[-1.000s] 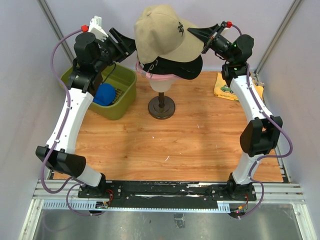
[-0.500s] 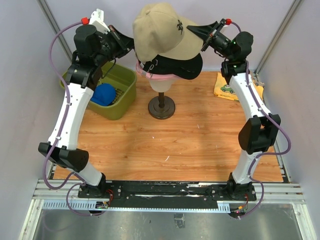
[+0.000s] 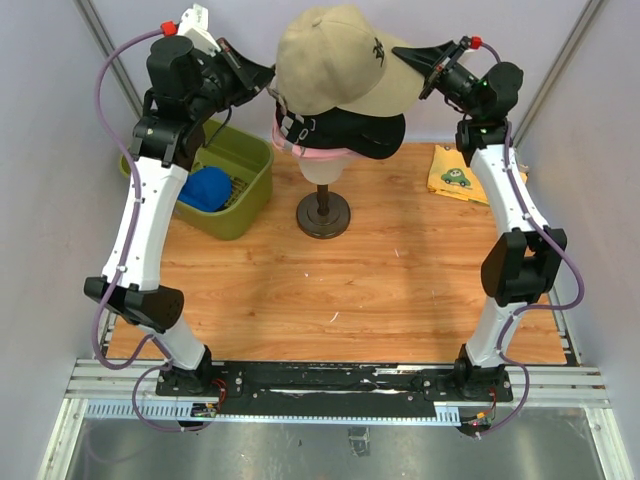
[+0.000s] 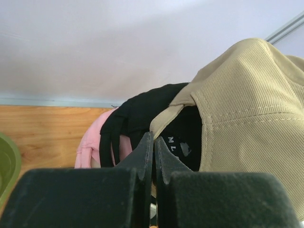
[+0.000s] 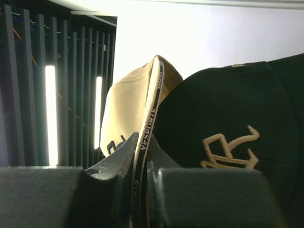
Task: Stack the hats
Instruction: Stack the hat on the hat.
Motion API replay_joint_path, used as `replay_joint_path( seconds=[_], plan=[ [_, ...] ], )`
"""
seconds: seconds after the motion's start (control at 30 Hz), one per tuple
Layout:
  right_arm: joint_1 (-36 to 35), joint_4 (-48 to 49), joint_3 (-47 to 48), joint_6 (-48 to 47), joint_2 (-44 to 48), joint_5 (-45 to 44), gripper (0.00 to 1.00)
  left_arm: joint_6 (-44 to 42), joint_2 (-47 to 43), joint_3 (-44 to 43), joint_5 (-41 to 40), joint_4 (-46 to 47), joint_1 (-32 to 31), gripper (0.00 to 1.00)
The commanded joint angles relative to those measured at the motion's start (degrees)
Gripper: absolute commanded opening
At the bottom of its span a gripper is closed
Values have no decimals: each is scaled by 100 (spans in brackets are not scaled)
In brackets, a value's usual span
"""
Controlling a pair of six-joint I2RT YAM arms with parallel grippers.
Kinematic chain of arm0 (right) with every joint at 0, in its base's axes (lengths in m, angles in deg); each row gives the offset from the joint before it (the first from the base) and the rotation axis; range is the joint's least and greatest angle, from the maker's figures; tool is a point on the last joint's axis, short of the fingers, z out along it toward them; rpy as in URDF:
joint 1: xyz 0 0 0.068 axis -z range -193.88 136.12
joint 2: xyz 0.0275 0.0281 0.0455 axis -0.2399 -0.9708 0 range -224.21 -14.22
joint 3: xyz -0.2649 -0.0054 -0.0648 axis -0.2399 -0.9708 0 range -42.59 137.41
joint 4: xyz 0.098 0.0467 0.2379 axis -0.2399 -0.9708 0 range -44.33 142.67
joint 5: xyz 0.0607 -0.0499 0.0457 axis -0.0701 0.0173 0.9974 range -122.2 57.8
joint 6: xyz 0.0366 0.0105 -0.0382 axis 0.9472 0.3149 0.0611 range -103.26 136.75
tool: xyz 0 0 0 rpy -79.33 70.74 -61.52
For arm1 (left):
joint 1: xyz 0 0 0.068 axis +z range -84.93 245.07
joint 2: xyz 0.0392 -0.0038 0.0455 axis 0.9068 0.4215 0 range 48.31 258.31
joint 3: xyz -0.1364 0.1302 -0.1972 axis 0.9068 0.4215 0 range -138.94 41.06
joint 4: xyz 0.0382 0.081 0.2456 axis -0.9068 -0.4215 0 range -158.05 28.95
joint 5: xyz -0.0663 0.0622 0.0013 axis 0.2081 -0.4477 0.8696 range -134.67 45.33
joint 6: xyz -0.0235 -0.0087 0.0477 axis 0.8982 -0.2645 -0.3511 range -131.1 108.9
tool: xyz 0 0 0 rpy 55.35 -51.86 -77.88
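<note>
Toward the far left corner of the surface (image 3: 330, 290), a blue cap (image 3: 207, 188) is lying in the green bin (image 3: 252, 200), not yet stacked. At the far middle, a pink cap (image 3: 300, 152) and a black cap (image 3: 365, 128) are being carried on the mannequin head (image 3: 322, 170), the black over the pink. Over them a beige cap (image 3: 335, 60) is being held at a tilt; whether it is resting on the black one cannot be told. One edge is being pinched by the closed left jaws, and the opposite edge is being gripped by the right jaws, closed on its brim. The stack is judged past halfway, with the beige cap being placed and the blue one left to fetch.
</note>
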State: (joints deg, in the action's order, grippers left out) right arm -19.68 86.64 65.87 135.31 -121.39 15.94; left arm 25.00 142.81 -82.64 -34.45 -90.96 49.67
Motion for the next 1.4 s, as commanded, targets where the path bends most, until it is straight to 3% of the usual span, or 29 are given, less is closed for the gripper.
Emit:
replay_joint_path(
  seconds=[0.0,0.5,0.93,1.37],
  plan=[
    [197,554,-234,226,53,-85,14,-143,182,-263,-66,-117,-87,1],
    [281,1550,-1059,635,25,-118,33,-287,501,-644,-197,-324,-194,0],
    [431,2247,-2131,665,412,-169,47,-306,267,-192,-351,-307,-289,0],
    [611,2279,-2743,413,930,-65,51,-200,157,-37,-431,-283,-306,1]
  ],
)
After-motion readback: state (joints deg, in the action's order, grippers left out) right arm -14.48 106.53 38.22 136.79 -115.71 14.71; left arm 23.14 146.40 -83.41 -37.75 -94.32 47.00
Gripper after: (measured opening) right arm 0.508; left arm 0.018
